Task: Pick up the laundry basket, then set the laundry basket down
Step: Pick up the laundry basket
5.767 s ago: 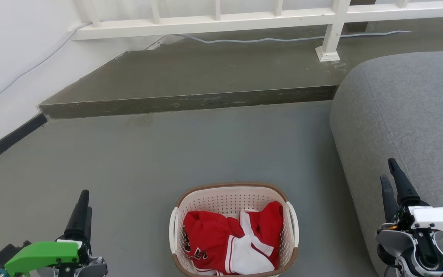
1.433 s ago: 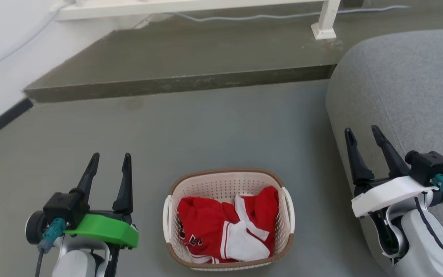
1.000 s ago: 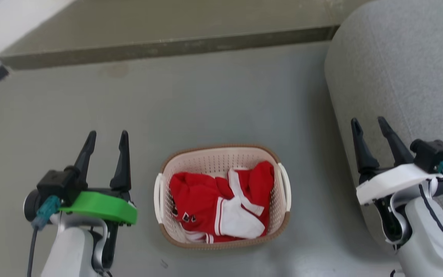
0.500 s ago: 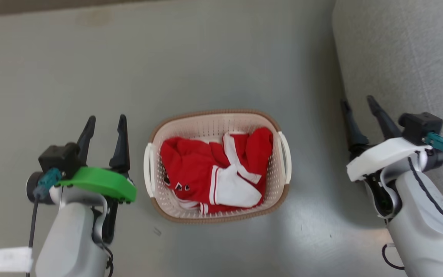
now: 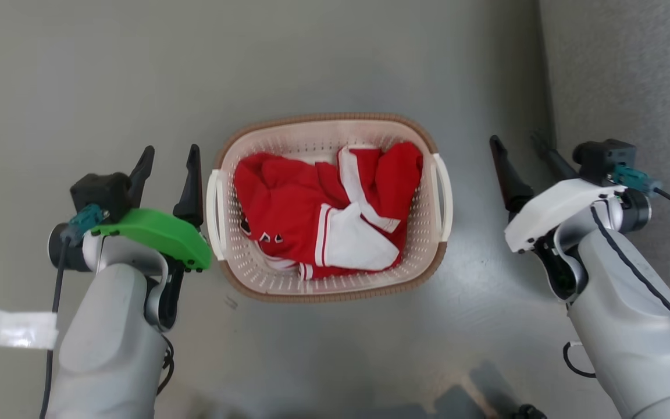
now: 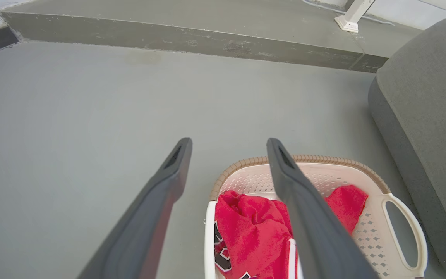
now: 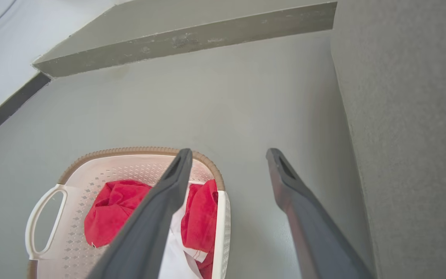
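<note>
The laundry basket [image 5: 323,118] stands on the grey floor, cream with a brown rim and a white loop handle on each side. A red and white garment [image 5: 323,215] lies inside it. My left gripper [image 5: 171,152] is open just left of the left handle [image 5: 214,203], with nothing between its fingers. My right gripper [image 5: 515,139] is open a little to the right of the right handle [image 5: 443,192], close to the sofa. The left wrist view looks past my left gripper [image 6: 229,142] at the laundry basket [image 6: 323,159]. The right wrist view shows my right gripper [image 7: 229,152] beside the laundry basket [image 7: 130,150].
A grey sofa [image 5: 631,70] rises right beside the right arm. A raised concrete step [image 6: 168,35] crosses the floor beyond the basket, with a white railing post [image 6: 352,17] on it. A white strip [image 5: 3,329] lies at the left edge.
The head view has tilted down, so the basket sits higher in the picture. Both open grippers stand nearer the basket's handles than half a second ago.
</note>
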`<state>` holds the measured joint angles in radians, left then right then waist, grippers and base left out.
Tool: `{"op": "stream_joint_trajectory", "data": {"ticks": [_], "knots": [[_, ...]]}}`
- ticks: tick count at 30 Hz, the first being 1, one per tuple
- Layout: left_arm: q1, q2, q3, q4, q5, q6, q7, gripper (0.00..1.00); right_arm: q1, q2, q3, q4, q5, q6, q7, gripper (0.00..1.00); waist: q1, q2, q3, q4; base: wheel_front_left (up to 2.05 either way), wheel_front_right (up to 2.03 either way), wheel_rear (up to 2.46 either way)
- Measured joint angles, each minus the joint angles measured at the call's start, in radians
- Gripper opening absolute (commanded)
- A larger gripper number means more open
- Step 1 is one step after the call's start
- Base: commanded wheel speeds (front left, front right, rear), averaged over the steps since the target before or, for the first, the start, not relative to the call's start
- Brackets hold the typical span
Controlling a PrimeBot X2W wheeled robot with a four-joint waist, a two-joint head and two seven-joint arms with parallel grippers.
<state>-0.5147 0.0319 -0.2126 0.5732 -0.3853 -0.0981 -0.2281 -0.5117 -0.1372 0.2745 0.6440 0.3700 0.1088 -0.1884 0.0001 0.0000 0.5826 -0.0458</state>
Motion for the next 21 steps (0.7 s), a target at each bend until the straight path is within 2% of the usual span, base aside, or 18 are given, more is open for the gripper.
{"op": "stream_joint_trajectory", "data": {"ticks": [10,21], "knots": [[-0.107,-0.004,-0.026,0.148,-0.022,-0.008,0.035,1.00,-0.074,0.037,0.033,0.143,0.019,0.006,0.047,1.00,0.0000,0.0000,0.113,0.009,0.00,0.00,0.00],[-0.188,-0.006,-0.062,0.249,-0.060,-0.009,0.052,1.00,-0.170,0.052,0.051,0.230,0.054,0.014,0.053,1.00,0.0001,0.0000,0.210,0.004,0.00,0.00,0.00]]}}
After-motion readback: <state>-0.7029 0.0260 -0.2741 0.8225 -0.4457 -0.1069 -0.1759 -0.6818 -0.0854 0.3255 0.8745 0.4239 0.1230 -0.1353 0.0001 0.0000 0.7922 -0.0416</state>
